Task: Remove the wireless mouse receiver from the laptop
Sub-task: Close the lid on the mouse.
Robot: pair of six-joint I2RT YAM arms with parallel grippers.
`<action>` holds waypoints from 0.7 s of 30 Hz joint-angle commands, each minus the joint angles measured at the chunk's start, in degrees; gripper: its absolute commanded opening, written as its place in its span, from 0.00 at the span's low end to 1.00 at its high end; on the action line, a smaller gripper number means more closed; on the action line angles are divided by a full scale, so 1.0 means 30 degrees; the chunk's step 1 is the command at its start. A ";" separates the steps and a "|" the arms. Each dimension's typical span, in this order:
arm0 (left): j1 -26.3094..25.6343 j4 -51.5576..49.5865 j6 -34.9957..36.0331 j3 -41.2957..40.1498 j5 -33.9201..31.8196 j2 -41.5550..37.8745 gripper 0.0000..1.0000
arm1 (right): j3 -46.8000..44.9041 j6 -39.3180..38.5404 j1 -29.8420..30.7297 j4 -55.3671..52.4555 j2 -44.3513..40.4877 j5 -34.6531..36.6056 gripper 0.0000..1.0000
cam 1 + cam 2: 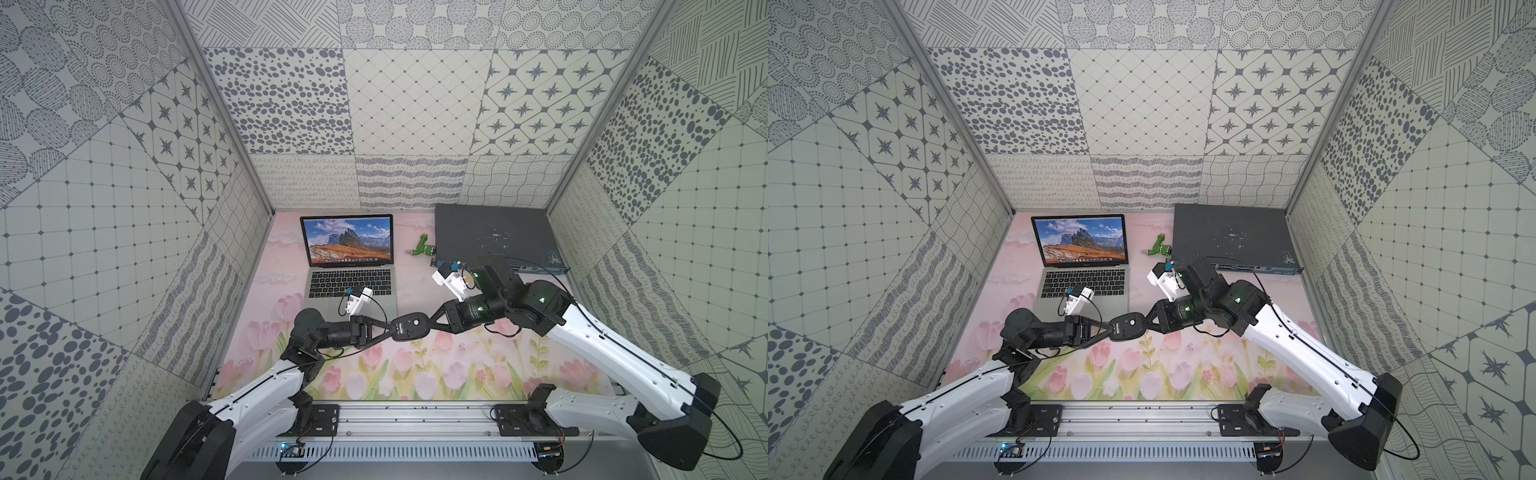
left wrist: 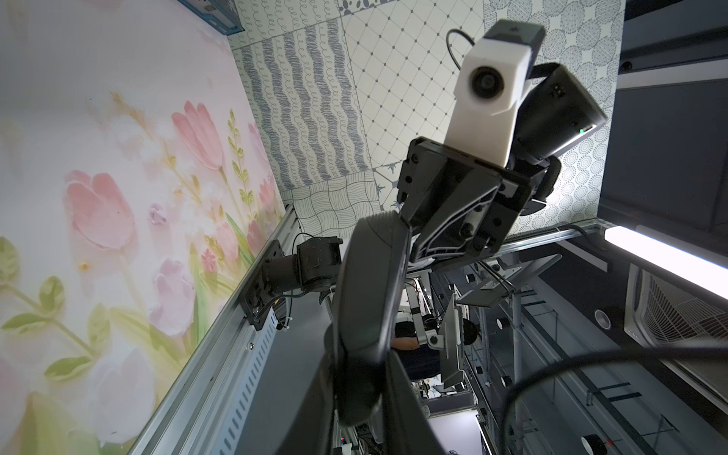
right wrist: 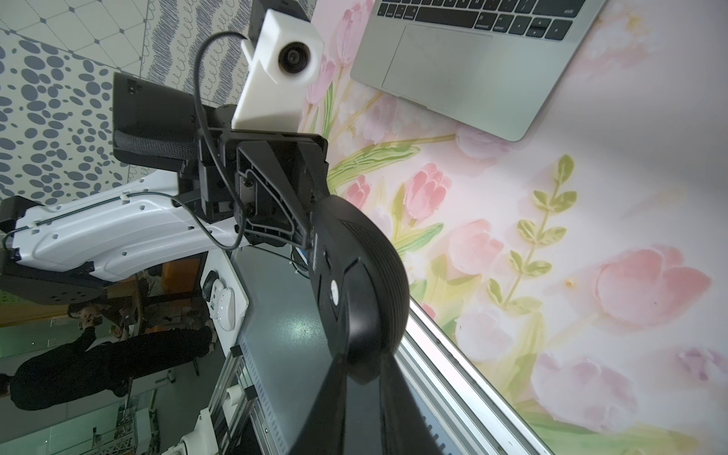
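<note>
A black oval mouse hangs above the tulip mat, held from both ends. My left gripper is shut on its left end. Shut on the opposite end is my right gripper. Both wrist views show the mouse edge-on between the fingers. The laptop stands open at the back left, and its front corner shows in the right wrist view. The wireless mouse receiver does not show in any view.
A flat dark grey switch box lies at the back right, with a green-and-white plug on the mat beside it. Patterned walls close in three sides. An aluminium rail runs along the front edge.
</note>
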 commanded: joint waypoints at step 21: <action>0.0106 0.1600 0.0299 -0.0042 0.0471 0.0069 0.02 | 0.0643 -0.0293 0.0357 0.0226 0.1091 0.0066 0.11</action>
